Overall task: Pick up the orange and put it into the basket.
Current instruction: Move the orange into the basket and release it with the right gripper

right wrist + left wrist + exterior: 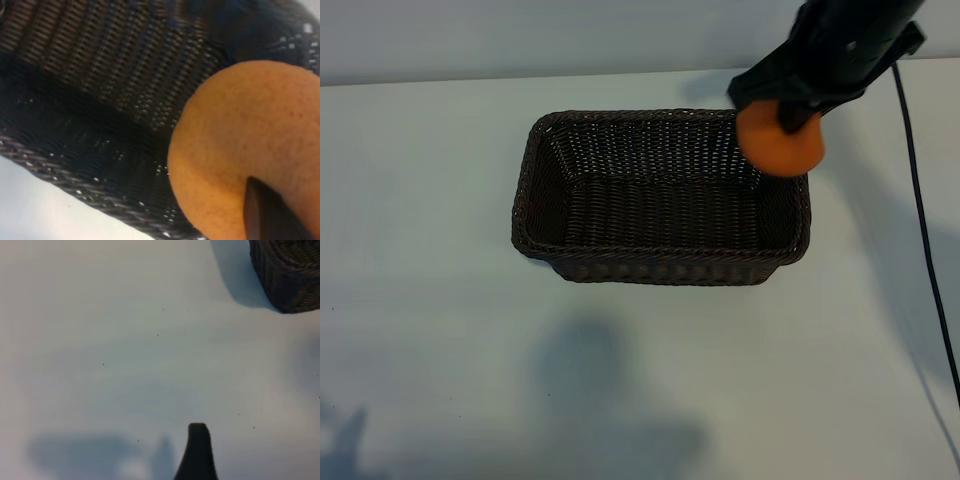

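The right gripper (786,118) fingers clamp the orange (780,140) above the wicker basket's (660,265) far right corner; pickup looks done, release remains. The left gripper (198,450), fingers wide, sits parked over the table (440,350).

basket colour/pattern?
Dark brown woven wicker with a braided rim; the basket shows best in the exterior view.

A pale white table (440,330) carries soft grey shadows, with a black cable (928,250) trailing along its right side.
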